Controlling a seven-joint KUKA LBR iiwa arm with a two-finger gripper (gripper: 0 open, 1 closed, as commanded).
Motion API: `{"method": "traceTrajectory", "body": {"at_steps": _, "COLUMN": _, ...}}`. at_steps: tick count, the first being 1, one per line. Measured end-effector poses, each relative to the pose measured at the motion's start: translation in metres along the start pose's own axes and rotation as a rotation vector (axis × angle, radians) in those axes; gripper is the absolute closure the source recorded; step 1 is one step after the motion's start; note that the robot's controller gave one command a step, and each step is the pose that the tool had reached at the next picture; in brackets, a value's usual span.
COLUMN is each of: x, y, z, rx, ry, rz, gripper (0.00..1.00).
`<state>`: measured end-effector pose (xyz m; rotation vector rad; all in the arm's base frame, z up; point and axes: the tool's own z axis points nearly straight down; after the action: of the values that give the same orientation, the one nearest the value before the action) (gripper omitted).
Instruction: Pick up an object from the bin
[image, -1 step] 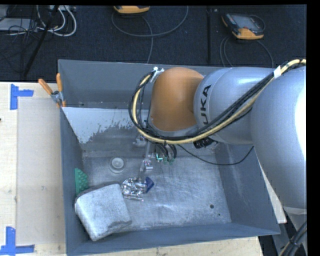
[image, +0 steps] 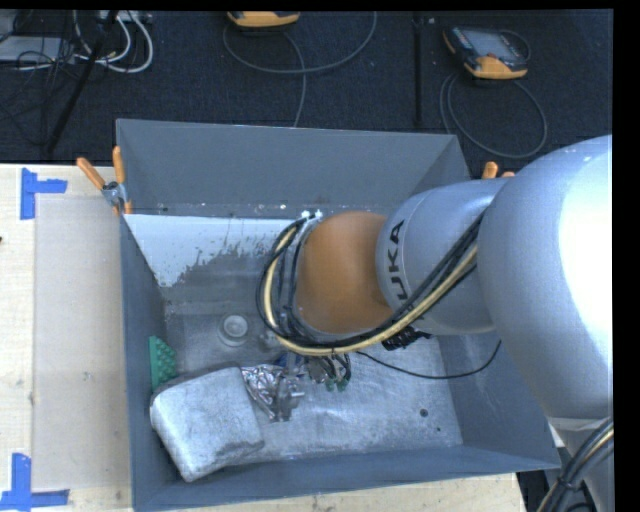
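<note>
My gripper (image: 303, 379) reaches down below the orange wrist cover, low in the middle of the bin. It is right at a crumpled piece of silver foil (image: 263, 388), which lies on the right end of a long grey-white cloth-like pad (image: 205, 420). The cover hides whether the foil is gripped. A small green-and-dark thing (image: 341, 377) shows just to the right of the gripper, partly hidden by it.
A small clear round cap (image: 235, 327) lies on the bin floor up and left of the gripper. A green textured piece (image: 161, 360) leans at the left wall above the pad. The arm and its cables cover the bin's middle and right.
</note>
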<state>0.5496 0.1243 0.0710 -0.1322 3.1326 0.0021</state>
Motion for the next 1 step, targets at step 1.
{"method": "traceTrajectory", "body": {"at_steps": 1, "x": -0.0010, "y": -0.0002, "z": -0.0023, "rx": 0.000, "ry": 0.003, "rz": 0.003, "gripper": 1.00}}
